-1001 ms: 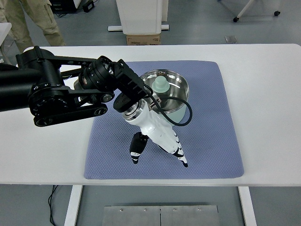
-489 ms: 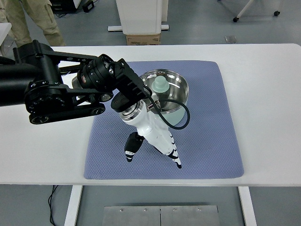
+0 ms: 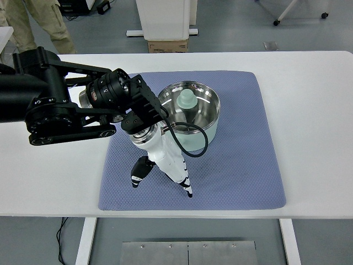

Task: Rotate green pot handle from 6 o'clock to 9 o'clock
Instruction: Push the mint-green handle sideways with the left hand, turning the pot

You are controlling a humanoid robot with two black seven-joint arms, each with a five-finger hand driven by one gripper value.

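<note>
the pot (image 3: 190, 113) sits on the blue mat (image 3: 242, 160) on the white surface (image 3: 314, 110), its handle hidden behind the left arm. the left hand (image 3: 162, 168) hovers just beside it, fingers spread, holding nothing.

The left arm (image 3: 60, 110) reaches in from the left edge, black and bent at the elbow. Its white left hand (image 3: 162, 163) points down toward the table, fingers (image 3: 185, 179) extended together, thumb (image 3: 139, 172) splayed apart, holding nothing.

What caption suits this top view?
Left hand reaches beside the green pot on a blue mat.
</note>
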